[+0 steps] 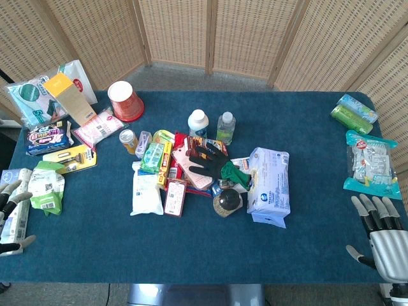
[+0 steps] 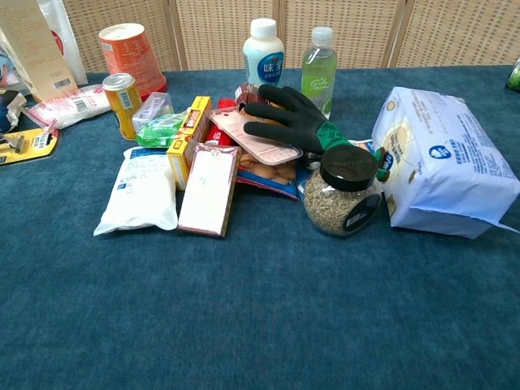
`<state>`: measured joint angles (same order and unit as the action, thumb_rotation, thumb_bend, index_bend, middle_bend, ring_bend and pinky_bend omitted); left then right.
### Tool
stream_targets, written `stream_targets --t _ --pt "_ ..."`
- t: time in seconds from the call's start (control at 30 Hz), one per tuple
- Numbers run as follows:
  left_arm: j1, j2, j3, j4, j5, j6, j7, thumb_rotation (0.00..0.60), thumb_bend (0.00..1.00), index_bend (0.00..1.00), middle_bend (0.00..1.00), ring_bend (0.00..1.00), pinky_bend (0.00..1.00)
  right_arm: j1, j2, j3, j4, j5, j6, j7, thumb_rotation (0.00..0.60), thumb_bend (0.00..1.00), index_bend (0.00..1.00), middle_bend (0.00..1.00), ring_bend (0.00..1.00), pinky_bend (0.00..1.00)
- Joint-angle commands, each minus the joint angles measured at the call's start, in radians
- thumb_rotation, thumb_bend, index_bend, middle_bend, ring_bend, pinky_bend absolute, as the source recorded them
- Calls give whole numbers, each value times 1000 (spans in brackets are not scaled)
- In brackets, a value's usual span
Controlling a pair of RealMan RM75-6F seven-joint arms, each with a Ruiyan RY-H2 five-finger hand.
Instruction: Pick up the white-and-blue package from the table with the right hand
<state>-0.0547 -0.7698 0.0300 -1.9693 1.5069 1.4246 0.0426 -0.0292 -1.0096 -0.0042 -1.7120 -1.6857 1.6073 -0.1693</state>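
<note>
The white-and-blue package [image 1: 268,185] lies flat on the blue table, right of the central pile; in the chest view this package [image 2: 443,162] fills the right side. My right hand [image 1: 382,239] hovers at the table's front right corner, fingers spread and holding nothing, well to the right of and nearer than the package. At the front left edge my left hand [image 1: 9,217] has its fingers apart and empty. Neither hand shows in the chest view.
A jar with a black lid [image 2: 345,191] and a black glove [image 2: 288,118] sit just left of the package. The central pile holds a white pouch [image 1: 146,191], boxes and two bottles [image 1: 199,122]. Green and teal packs [image 1: 370,162] lie along the right edge.
</note>
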Motion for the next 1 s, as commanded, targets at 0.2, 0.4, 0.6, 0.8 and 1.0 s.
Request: stream_targets --t 0.2,0.4,0.6,0.8,1.0 --pt "11 21 -3 -3 23 31 -69 600 0 223 0 0 0 16 -11 -1 16 22 -44 6 600 0 0 0 0 0" --pt "1 52 7 20 45 7 -175 600 0 220 0 0 0 138 10 18 111 -55 -156 70 600 0 0 0 0 0" --pt "-7 44 -5 15 1 -11 -145 600 0 220 0 0 0 296 12 53 231 -184 -223 116 600 0 0 0 0 0" --pt "-9 38 -1 4 3 -19 -120 600 0 220 0 0 0 443 -1 49 262 -313 -339 46 600 0 0 0 0 0" --pt "-10 42 1 8 5 -22 -127 600 0 220 0 0 0 569 -44 26 318 -402 -458 -14 600 0 0 0 0 0"
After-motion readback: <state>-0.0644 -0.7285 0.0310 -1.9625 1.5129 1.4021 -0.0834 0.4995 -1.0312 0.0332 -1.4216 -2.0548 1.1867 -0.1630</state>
